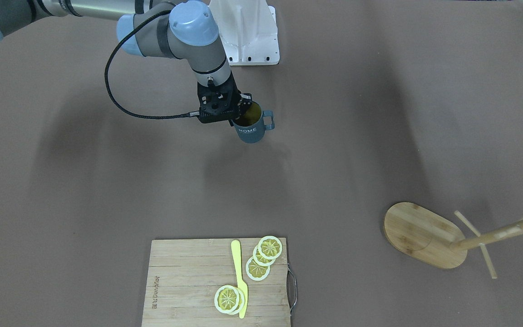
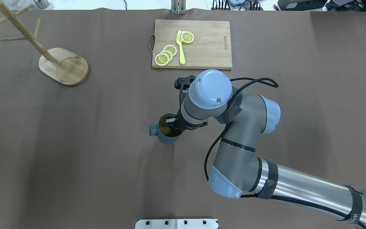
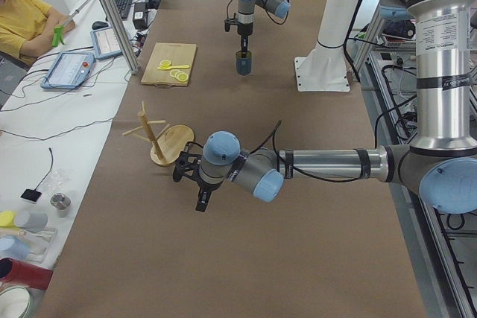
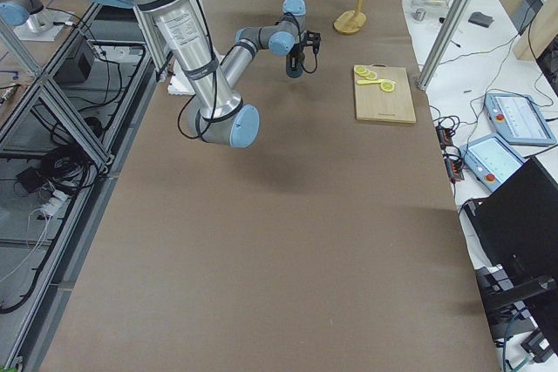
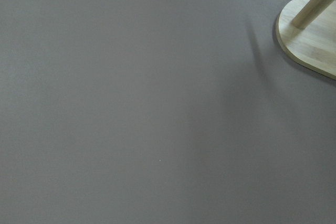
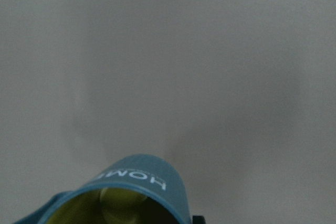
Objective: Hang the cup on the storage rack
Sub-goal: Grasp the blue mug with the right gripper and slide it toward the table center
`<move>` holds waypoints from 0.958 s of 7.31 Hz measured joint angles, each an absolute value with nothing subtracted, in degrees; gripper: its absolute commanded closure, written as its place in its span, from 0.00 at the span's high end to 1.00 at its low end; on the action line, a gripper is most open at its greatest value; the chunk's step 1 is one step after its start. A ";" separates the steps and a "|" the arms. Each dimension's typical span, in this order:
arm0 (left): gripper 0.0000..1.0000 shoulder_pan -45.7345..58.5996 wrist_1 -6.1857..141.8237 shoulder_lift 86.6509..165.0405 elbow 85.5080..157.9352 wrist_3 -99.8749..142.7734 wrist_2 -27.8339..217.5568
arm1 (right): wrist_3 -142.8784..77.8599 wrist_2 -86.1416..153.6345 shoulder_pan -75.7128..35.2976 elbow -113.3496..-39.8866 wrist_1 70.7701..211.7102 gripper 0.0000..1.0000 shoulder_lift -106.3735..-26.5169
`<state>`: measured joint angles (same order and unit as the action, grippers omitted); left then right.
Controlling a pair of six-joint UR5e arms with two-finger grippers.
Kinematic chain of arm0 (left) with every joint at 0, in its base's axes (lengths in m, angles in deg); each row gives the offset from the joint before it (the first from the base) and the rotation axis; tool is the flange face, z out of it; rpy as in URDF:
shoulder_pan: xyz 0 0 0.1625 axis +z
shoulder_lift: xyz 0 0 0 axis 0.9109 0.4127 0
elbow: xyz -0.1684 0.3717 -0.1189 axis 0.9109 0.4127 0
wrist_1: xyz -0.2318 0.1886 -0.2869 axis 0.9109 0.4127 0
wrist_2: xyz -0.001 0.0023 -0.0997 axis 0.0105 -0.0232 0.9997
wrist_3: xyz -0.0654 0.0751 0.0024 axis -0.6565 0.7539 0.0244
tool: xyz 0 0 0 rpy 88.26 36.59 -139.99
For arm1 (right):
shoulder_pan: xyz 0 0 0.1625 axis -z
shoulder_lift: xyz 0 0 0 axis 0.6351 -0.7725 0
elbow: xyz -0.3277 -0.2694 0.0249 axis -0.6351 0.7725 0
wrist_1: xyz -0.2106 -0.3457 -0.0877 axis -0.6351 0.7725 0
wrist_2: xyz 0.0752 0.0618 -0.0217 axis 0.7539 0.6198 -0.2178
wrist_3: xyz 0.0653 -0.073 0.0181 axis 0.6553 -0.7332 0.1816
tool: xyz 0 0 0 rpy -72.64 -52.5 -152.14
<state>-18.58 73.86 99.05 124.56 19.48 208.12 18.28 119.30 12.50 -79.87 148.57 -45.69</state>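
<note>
We list items from left to right across the overhead view.

1. Wooden rack (image 2: 64,67): stands upright on an oval base at the far left of the brown table (image 2: 75,165), its pegs bare.
2. Left claw (image 3: 200,199): seen only from the side view, high over the table near the rack's base. We cannot tell how far open it is.
3. Cup (image 2: 166,137): blue-grey, marked HOME, yellow-green inside, mid-table and well apart from the rack. Its handle points toward the rack's side. We cannot tell whether its base touches the table.
4. Right claw (image 2: 174,124): pointed down and closed on the cup's rim, one finger inside.
5. Cutting board (image 2: 208,47): at the far edge, bearing lemon slices (image 2: 162,58) and a yellow knife (image 2: 181,52).
</note>
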 measured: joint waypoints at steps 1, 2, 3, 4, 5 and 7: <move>0.98 -18.58 73.82 99.09 124.54 19.48 208.20 | 13.18 118.39 12.87 -79.82 148.67 0.00 -45.43; 0.98 -18.57 73.80 99.11 124.54 19.48 208.25 | 8.53 117.81 13.00 -79.86 148.73 0.00 -45.52; 0.98 -18.54 73.80 99.15 124.54 19.48 208.29 | 4.93 117.35 13.02 -79.91 148.76 0.23 -45.72; 0.98 -18.46 73.81 99.22 124.54 19.50 208.54 | 3.13 117.12 13.05 -79.94 148.76 0.75 -45.83; 0.98 -18.37 73.86 99.39 124.61 19.52 209.08 | 2.46 116.99 13.14 -79.94 148.72 1.00 -45.87; 0.98 -17.35 75.17 99.74 124.63 19.49 210.34 | 2.21 116.93 13.24 -80.26 148.70 1.00 -45.83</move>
